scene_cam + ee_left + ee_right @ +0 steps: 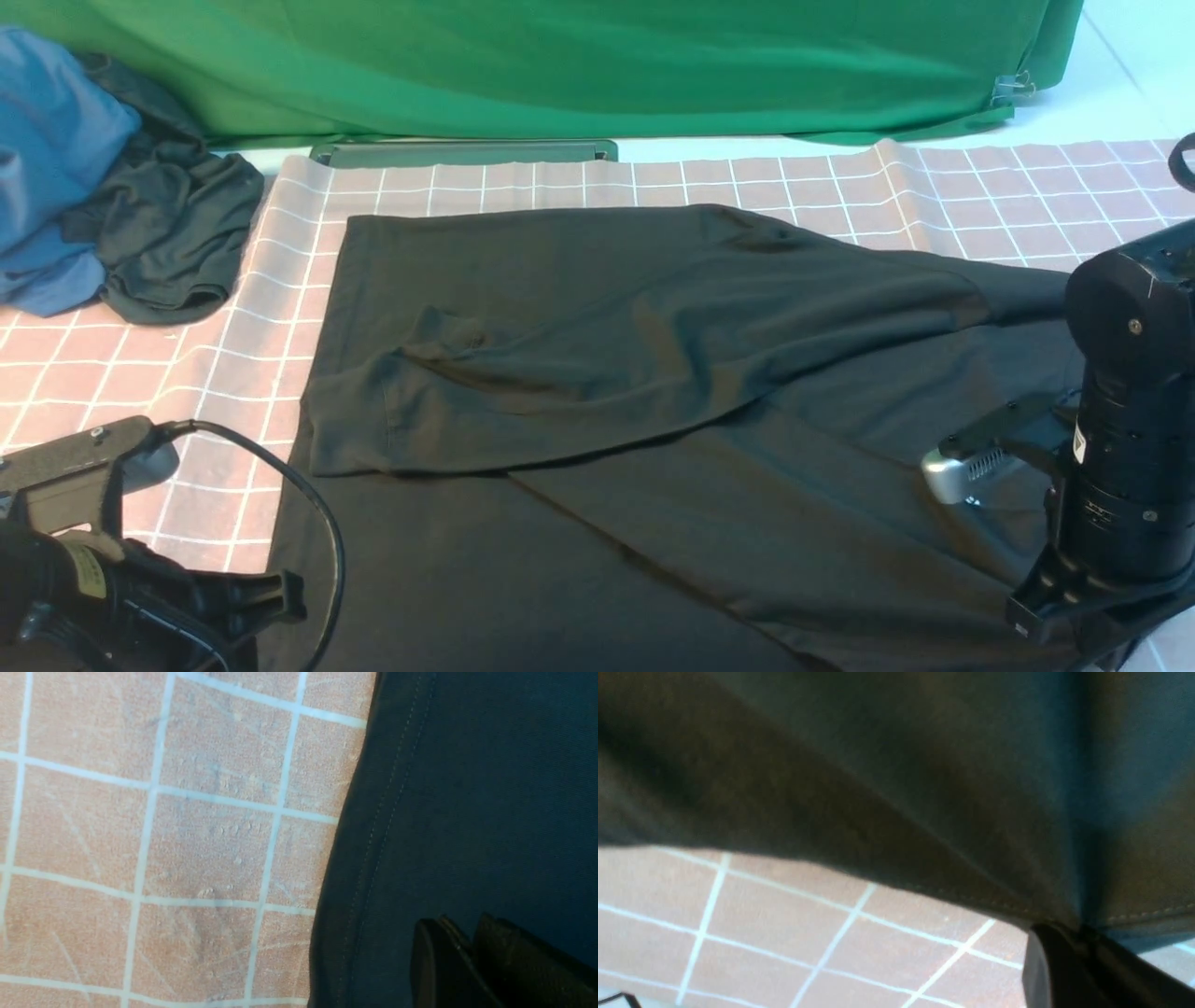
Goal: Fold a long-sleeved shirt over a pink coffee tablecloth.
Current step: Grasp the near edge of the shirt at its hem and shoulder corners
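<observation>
My right jaws are clamped on the shirt hem, and my left jaws are pressed together.
My right gripper lifts the hem of the shirt off the tablecloth. My left gripper sits over the shirt's left edge. The shirt lies partly folded mid-cloth.

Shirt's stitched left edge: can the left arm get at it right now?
Probably yes. The left gripper hangs just over the long-sleeved shirt beside that edge, with nothing between them, though it looks shut and would need opening first.

left gripper: jaws stood pressed together | right gripper: jaws held the long-sleeved shirt hem pinched between them
</observation>
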`<state>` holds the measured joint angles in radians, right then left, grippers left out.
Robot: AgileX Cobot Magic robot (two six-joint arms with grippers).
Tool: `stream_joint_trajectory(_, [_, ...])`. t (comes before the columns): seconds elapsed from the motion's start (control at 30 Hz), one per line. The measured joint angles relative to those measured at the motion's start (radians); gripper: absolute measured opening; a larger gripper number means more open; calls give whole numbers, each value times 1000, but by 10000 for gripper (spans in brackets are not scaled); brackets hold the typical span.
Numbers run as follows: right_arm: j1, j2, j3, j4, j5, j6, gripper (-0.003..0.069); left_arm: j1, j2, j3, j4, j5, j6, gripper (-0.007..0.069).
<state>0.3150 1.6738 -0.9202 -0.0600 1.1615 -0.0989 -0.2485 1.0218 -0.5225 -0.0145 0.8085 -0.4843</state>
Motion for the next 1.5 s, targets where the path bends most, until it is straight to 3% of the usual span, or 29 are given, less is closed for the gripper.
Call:
stream_joint_trajectory(0.03, [0,0,0,-3,3,8,136,0,0,0,0,9,0,104])
stream_joint_trajectory(0.07, [0,0,0,-3,3,8,144,0,0,0,0,11,0,104])
stream_joint_trajectory(0.1, [0,0,0,-14,21,14,229,0,0,0,14,36,0,104])
stream_joint_trajectory(0.17, [0,-1,0,-26,40,22,332,0,0,0,36,84,-14,104])
stream_joint_trajectory(0.27, [0,-15,0,-34,43,43,374,0,0,0,72,124,-43,104])
stream_joint_trajectory(0.33, [0,-63,0,-8,43,62,311,0,0,0,86,160,-67,104])
stream_joint_trajectory(0.43, [12,-146,0,91,-9,37,123,0,0,0,72,177,-83,104])
stream_joint_trajectory(0.53, [62,-225,0,236,-90,-53,41,0,0,0,48,176,-83,104])
stream_joint_trajectory(0.67, [169,-237,0,334,-165,-125,36,0,0,0,27,149,-81,104])
stream_joint_trajectory(1.03, [370,-111,2,379,-337,-130,36,0,0,0,14,127,-80,104])
stream_joint_trajectory(1.5, [388,64,1,365,-351,-88,36,0,0,0,14,126,-80,104])
